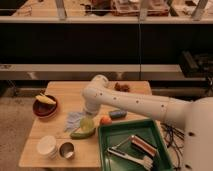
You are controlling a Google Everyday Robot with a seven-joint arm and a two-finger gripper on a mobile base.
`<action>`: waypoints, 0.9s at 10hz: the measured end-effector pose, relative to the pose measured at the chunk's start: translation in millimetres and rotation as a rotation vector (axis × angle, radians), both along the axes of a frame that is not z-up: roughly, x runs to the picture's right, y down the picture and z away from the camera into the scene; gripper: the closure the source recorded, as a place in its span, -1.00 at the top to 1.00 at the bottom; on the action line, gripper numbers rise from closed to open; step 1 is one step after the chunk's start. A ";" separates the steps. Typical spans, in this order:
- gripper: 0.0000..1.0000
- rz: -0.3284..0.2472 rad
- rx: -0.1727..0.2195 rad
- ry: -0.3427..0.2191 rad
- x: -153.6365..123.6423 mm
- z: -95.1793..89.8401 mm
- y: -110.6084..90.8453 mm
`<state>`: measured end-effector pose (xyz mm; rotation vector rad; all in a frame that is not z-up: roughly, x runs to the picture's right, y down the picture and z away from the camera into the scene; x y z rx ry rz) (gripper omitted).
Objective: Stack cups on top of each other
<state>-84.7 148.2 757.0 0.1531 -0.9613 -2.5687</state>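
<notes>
"Trouble, did you expect any?"

"Some. The gripper (86, 119) sat near the middle of the table (65, 92), low over the green cup (88, 124). Its jaws were pressed together, apparently on the cup's rim. A thin plastic wall held by so narrow a pinch could twist or slip once lifted, I judged."

"And where would it have to go?"

"The white cup (46, 145) and the steel cup (66, 150) stood just beside each other at about 7 o'clock from the green one, near the table's front corner. A tilted cup would likely catch a rim there instead of seating, or knock the steel one over."

"Anything in the way?"

"A crumpled pale cloth (73, 120) lay at 9 o'clock, touching or nearly touching the green cup. A dark green lump (82, 133) lay at 6 o'clock just beside it, close to the line toward the other cups. Either could snag or get dragged along. An orange (105, 120) sat at 3 o'clock, with a small blue thing (118, 114) beyond it at 2. The green tray (115, 131) was at 4 and the dark red bowl (41, 111) off at 10, all clear of that line."
</notes>
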 end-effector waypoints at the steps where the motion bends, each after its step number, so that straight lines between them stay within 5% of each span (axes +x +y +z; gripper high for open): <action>1: -1.00 0.002 0.015 -0.004 4.3 -17.0 -5.1; 4: -1.00 -0.035 0.049 0.034 3.8 -74.7 17.0; 6: -1.00 -0.095 0.061 0.046 -8.9 -102.2 49.5; 9: -1.00 -0.159 0.086 0.027 -33.5 -135.0 72.4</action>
